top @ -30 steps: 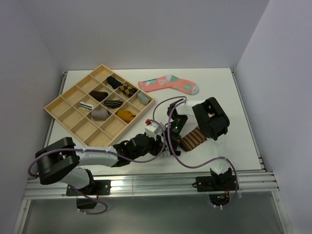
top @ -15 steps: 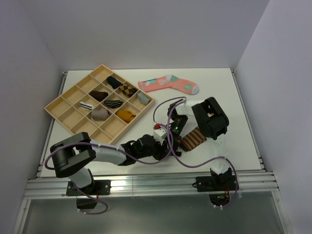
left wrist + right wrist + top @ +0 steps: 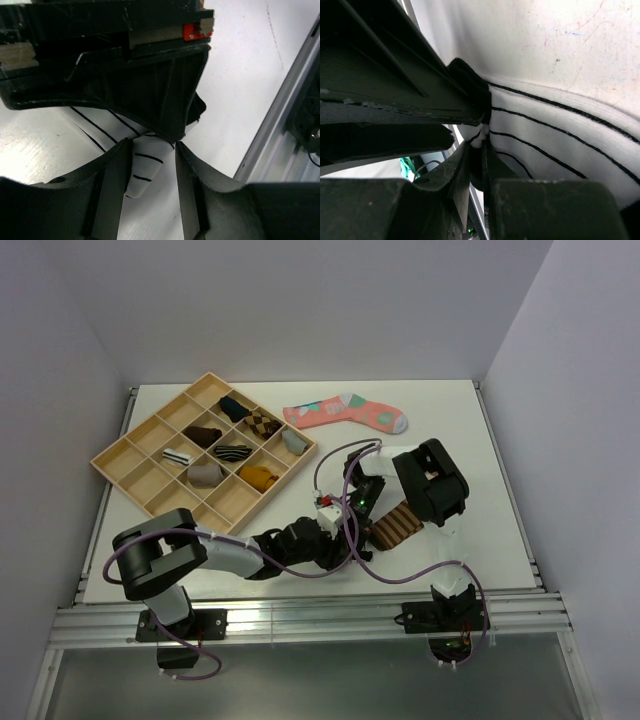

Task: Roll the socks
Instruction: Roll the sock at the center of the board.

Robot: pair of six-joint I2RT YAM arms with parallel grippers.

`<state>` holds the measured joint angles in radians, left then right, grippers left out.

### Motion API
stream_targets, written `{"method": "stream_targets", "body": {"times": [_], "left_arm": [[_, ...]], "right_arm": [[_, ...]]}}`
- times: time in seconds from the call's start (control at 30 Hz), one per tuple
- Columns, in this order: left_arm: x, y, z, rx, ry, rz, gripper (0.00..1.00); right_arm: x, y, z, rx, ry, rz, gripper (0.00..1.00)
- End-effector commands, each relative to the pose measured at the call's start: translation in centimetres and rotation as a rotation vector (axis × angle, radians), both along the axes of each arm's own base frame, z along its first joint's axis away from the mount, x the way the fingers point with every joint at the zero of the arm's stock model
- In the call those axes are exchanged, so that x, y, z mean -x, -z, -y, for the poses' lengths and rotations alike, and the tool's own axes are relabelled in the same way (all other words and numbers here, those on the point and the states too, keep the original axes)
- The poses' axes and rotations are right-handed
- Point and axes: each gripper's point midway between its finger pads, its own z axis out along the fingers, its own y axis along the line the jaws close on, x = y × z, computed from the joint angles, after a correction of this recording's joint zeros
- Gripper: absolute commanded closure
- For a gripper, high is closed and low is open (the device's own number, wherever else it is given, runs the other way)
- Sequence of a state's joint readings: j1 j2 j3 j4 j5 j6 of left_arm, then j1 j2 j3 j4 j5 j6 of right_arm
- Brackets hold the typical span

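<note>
White sock (image 3: 145, 164): it lies on the table (image 3: 450, 430) near the front edge, under both grippers, so the top view hardly shows it.
White sock, direction: in the left wrist view its long axis is slanted, and the narrow rolled end points down between the left fingers (image 3: 112, 195).
Brown sock (image 3: 397, 525): it lies flat just right of the grippers. Its long axis goes from the near left to the far right, and the far end is hidden under the right arm.
Left gripper (image 3: 152, 147): the jaws stand about half apart with the white sock's end between them. Whether the pads press on it cannot be told.
Right gripper (image 3: 479, 145): the jaws are almost closed and pinch a fold of the white sock beside its black part.
Other things: a wooden tray (image 3: 120, 462) with rolled socks at far left, and a coral sock (image 3: 345, 412) at the far side.
</note>
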<state>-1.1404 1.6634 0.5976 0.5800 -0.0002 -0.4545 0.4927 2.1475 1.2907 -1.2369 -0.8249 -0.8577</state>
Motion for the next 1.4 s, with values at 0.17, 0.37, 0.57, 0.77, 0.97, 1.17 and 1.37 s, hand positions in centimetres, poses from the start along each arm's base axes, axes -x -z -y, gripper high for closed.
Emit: {"method": "stream_targets", "body": {"times": [0.17, 0.37, 0.57, 0.77, 0.97, 1.17, 1.37], "left_arm": [[-0.7, 1.9, -0.3, -0.076, -0.019, 0.027, 0.54], [0.0, 3.5, -0.5, -0.11, -0.003, -0.02, 0.68], [0.8, 4.1, 0.0, -0.126, 0.017, -0.091, 1.0], [1.6, 5.9, -0.2, -0.203, 0.008, -0.207, 1.0], [1.2, 6.4, -1.7, -0.223, -0.043, -0.285, 1.0], [0.4, 6.8, -3.6, -0.28, -0.092, -0.329, 1.0], [-0.2, 6.9, -4.9, -0.351, -0.12, -0.348, 1.0]], "right_arm": [[-1.7, 2.5, 1.4, 0.043, -0.083, 0.108, 0.92], [-2.1, 2.9, 1.5, 0.057, -0.082, 0.142, 0.92], [-2.7, 2.4, 1.1, 0.045, -0.049, 0.201, 0.84], [-3.7, 0.7, 0.6, 0.006, 0.015, 0.298, 0.62], [-4.2, -1.8, 1.6, -0.053, 0.079, 0.333, 0.56], [-5.8, -2.2, 4.1, -0.051, 0.183, 0.342, 0.57], [-6.9, -0.7, 7.0, 0.02, 0.275, 0.347, 0.58]]}}
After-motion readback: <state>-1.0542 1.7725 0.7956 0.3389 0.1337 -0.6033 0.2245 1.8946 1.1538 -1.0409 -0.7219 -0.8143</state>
